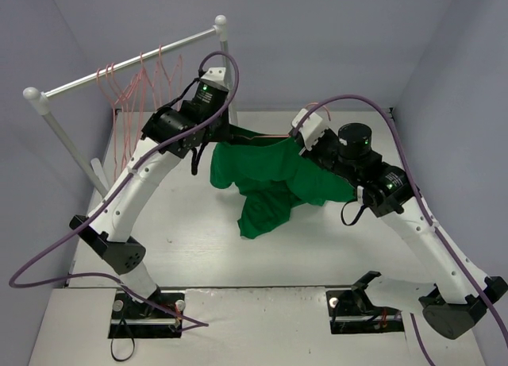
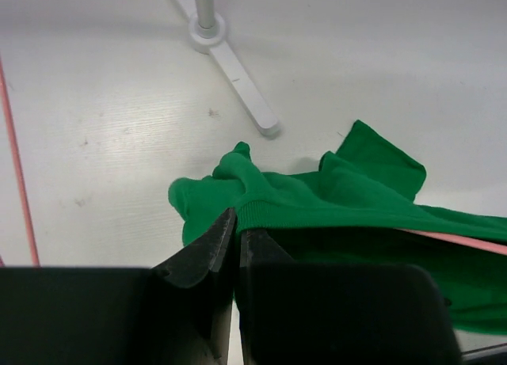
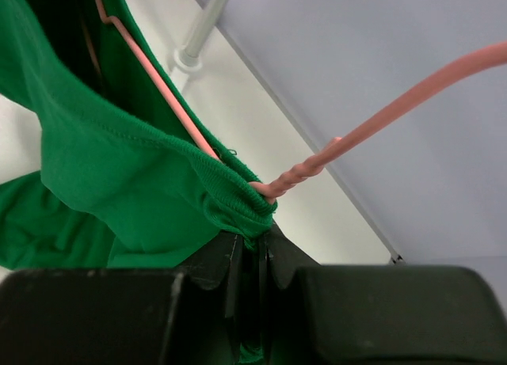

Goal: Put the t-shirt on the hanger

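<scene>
The green t-shirt (image 1: 270, 179) hangs stretched between my two grippers above the table, its lower part drooping onto the surface. My left gripper (image 1: 213, 140) is shut on the ribbed collar edge (image 2: 261, 214). My right gripper (image 1: 302, 144) is shut on the collar's other side (image 3: 238, 199). A pink hanger (image 3: 158, 84) sits inside the neck opening. Its twisted neck (image 3: 305, 171) pokes out of the collar just above my right fingers. One hanger arm (image 2: 463, 241) shows as a pink line inside the t-shirt (image 2: 356, 199).
A white rack (image 1: 127, 67) with round knobs stands at the back left, carrying several more pink hangers (image 1: 131, 92). Its foot (image 2: 238, 72) lies on the table just beyond the shirt. Blue-grey walls close in on three sides.
</scene>
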You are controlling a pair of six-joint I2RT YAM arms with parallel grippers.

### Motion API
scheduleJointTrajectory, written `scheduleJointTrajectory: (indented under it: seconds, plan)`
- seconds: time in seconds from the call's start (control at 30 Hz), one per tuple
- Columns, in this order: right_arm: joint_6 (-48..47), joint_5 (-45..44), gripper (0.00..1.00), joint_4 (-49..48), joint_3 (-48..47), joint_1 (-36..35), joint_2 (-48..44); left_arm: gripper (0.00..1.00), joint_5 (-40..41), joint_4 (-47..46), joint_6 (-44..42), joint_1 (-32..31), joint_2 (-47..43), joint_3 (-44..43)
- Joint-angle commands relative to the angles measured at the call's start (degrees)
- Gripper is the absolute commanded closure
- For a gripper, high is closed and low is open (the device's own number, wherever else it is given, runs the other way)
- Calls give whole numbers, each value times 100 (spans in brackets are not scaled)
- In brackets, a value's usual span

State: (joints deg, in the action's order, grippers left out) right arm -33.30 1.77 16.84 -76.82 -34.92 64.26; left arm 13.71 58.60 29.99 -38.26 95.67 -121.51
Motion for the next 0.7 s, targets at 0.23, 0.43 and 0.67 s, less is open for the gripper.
scheduleJointTrajectory:
  seconds: [0.23, 0.43, 0.67]
  plan:
    - [51, -221, 100, -642, -342, -116, -64, 100, 712, 568, -349, -436, 706, -1504]
    - [115, -91, 100, -728, -449, -184, 16, 100, 747, 599, -182, -481, 912, -1701]
    - [238, -10, 100, -921, -466, -268, 62, 100, 720, 575, -47, -623, 1214, -2167]
